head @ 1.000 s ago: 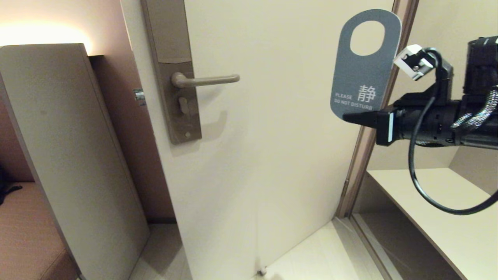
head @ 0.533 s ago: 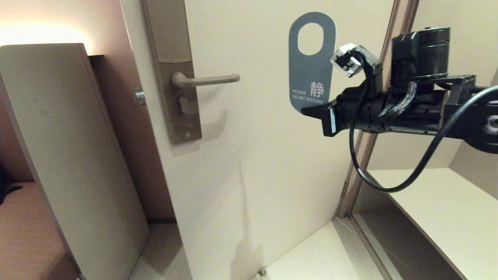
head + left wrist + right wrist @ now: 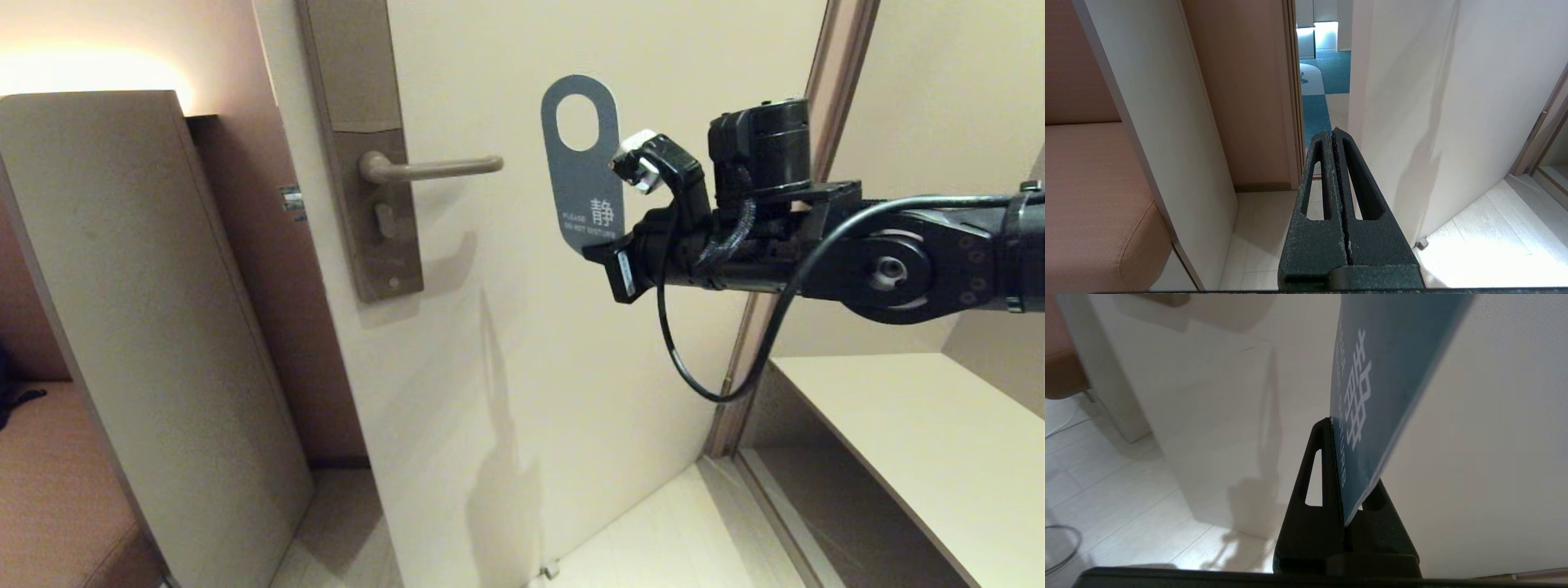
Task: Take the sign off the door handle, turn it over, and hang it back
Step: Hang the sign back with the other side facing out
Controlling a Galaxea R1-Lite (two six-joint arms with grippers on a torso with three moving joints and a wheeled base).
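My right gripper [image 3: 600, 249] is shut on the bottom edge of the sign [image 3: 584, 175], a blue-grey hanger held upright with its round hole on top and its DO NOT DISTURB face toward me. The card stands a short way right of the door handle [image 3: 441, 167], a taupe lever on a tall lock plate [image 3: 367, 155]; its hole is slightly above the lever's tip. In the right wrist view the sign [image 3: 1384, 375] rises from between the black fingers [image 3: 1321, 465] of the right gripper [image 3: 1337, 424]. The left gripper [image 3: 1333, 132] is shut and empty, low by the door's edge.
The cream door [image 3: 588, 392] stands ajar, with its frame [image 3: 784, 310] to the right. A cream shelf [image 3: 914, 433] sits beyond the frame. A tall beige panel [image 3: 139, 310] and a tan cushioned seat [image 3: 49, 490] are on the left.
The right arm has swung left and reached toward the door, carrying the sign from the door frame to just right of the lever's tip and slightly lower. The left arm has stayed still.
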